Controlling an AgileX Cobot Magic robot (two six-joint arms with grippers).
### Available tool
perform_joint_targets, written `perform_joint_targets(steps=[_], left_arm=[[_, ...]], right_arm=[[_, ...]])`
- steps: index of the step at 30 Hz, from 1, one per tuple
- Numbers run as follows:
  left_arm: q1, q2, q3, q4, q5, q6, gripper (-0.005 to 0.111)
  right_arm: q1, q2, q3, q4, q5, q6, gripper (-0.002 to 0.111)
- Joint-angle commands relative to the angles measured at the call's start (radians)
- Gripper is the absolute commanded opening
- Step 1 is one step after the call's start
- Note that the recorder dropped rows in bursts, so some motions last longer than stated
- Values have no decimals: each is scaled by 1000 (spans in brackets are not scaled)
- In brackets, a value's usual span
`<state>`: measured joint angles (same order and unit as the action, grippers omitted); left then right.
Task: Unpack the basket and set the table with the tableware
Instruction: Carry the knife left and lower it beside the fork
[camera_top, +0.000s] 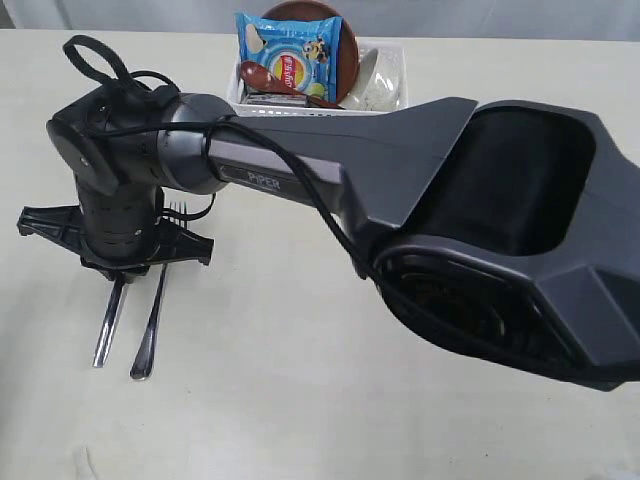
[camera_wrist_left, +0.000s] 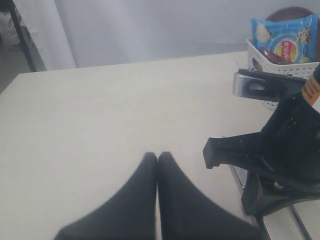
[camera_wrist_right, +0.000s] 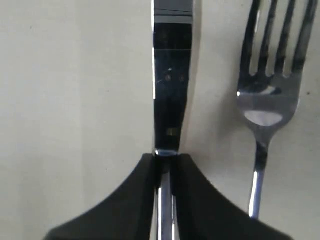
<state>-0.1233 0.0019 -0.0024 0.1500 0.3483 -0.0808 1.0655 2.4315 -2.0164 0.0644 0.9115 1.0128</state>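
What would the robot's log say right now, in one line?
right claw: shut on knife | fork: on table beside knife | left claw: shut, empty | basket: not yet emptied

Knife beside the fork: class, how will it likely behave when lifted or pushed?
The knife looks like polished steel, so probably stiff and slippery between the fingers. Its thin, flat shape suggests it would slide, not roll, if pushed.
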Motion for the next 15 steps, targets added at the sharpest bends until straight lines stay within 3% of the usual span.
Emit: perform_joint_targets(steps=[1,15], left_arm=[[-5,-2,2,4,-1,-2,0],[-5,-2,2,4,-1,-2,0]], right_arm=[[-5,-5,-6,-11,-10,-13,0],[-5,-5,-6,-11,-8,-20,0]])
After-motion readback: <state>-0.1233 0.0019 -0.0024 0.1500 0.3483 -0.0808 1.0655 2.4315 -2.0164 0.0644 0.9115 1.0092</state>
